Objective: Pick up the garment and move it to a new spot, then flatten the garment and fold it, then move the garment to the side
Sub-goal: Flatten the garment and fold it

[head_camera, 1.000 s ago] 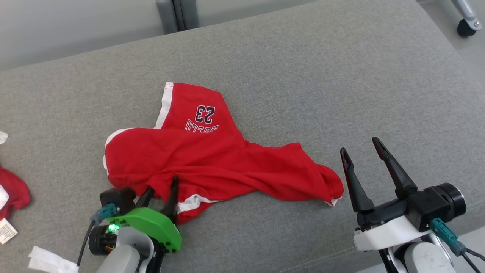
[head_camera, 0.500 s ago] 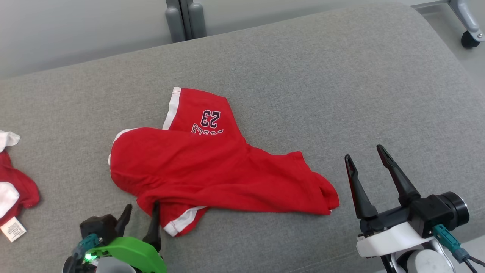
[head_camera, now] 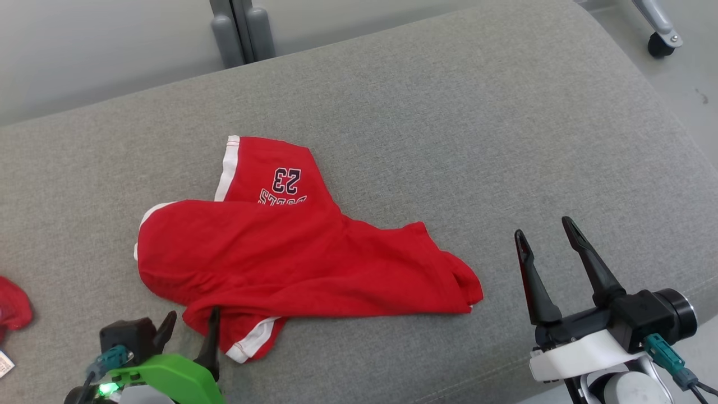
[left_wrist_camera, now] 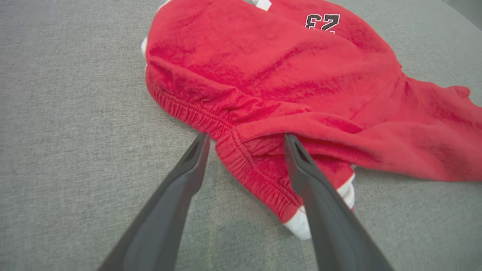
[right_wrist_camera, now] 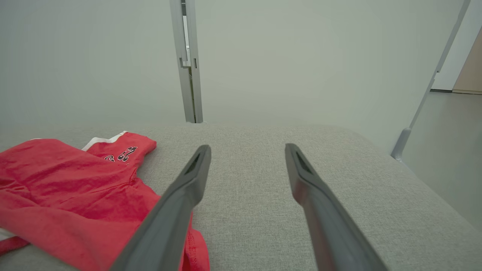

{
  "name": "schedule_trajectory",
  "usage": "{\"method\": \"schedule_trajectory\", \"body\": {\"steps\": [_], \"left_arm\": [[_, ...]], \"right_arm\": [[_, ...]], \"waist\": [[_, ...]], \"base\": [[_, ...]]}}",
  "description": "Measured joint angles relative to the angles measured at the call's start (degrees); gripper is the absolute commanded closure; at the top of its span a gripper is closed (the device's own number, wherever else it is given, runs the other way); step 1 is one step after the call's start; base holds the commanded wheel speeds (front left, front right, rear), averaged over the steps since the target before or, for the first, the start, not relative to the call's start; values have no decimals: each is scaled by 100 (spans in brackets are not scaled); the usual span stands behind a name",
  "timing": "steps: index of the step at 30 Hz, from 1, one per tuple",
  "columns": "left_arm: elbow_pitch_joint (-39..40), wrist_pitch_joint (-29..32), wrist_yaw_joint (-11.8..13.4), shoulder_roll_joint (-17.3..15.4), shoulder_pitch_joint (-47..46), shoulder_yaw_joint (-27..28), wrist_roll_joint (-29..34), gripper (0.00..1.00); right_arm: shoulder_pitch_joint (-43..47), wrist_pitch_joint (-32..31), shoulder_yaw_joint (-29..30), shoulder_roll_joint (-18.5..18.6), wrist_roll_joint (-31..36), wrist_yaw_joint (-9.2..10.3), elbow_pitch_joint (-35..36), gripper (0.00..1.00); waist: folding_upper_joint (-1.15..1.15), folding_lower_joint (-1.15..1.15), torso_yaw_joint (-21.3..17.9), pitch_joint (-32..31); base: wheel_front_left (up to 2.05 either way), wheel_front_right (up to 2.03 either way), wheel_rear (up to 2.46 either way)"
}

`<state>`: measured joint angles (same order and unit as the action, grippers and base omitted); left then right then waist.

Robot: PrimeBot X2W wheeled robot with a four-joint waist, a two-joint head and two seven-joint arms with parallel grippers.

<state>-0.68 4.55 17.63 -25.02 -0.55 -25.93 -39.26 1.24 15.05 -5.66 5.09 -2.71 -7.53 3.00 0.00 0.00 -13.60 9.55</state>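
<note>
Grey upholstery covered the broad cushion in front of a pale wall. The garment, red shorts with white trim and a "23" print, lay rumpled near its middle, one leg doubled over the other. The left gripper sat at the near edge of the cloth with its fingers spread wide, straddling the gathered waistband and clamping nothing. The right gripper hovered well apart to the right, its fingers equally wide and empty.

By my judgement the shorts rested loose and unflattened, so smoothing, folding and the shift aside all remained. Whether this spot was already the new one could not be told. The lower leg was mostly hidden under the upper one. The left arm was cut off at the bottom of the head view, and another red cloth was clipped by its left edge.
</note>
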Motion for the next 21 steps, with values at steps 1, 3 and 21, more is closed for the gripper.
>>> {"method": "schedule_trajectory", "body": {"steps": [1,3,21], "left_arm": [[90,27,35,-62,64,16,-1,0],[282,90,116,-156,185,64,-4,0],[623,1162,-459,382,-1585,-1146,510,0]], "right_arm": [[16,0,13,-5,0,0,0,0],[47,0,19,-12,1,-1,-4,0],[-422,1,-215,-60,-82,0,116,0]], "waist": [[0,0,2,-14],[0,0,8,-49],[0,0,-120,351]], "base": [[0,0,0],[0,0,0],[0,0,0]]}}
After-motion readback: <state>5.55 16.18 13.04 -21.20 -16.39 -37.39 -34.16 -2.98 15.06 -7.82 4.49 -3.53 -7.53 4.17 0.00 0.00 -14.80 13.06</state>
